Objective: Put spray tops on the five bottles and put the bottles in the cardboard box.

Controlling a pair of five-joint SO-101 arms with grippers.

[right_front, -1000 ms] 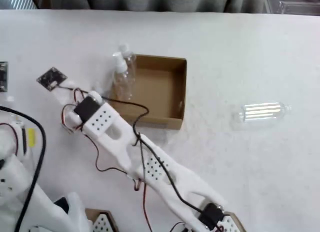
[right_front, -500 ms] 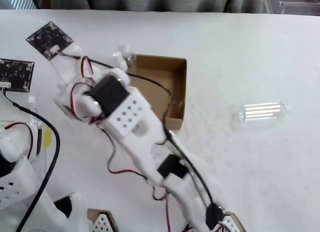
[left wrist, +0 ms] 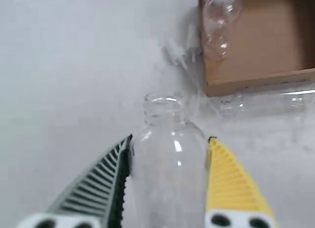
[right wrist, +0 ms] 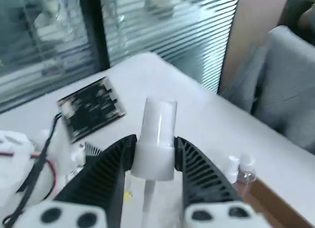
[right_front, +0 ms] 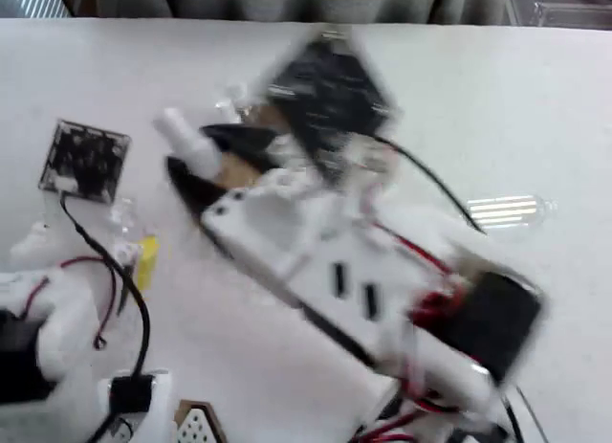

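**Surroundings.** The box (right_front: 235,175) sits near the middle of the table (right_front: 535,99). In the high view the right arm crosses over it from 5 o'clock and hides most of it. Capped bottles (right_front: 234,103) stand at the box's 11 o'clock corner, and the left wrist view shows one inside the box wall. A loose top (left wrist: 182,50) lies on the table just beside that wall. A lying bottle (right_front: 507,210) rests at 3 o'clock of the box, well apart from it.

**Claws.**
- **Left gripper** (left wrist: 170,139): at 8 o'clock of the box. Its green and yellow fingers are spread to bottle width and clamp the shoulders of an uncapped bottle (left wrist: 167,174), whose open neck stands clear beyond the tips.
- **Right gripper** (right wrist: 155,142): raised at 9 o'clock of the box. Its black fingers are part-closed on the collar of a top (right wrist: 160,117), with the head above the fingers and the tube (right wrist: 147,193) between them.

**Writing.** The markings on the circuit board (right_front: 86,159) are too small to read.
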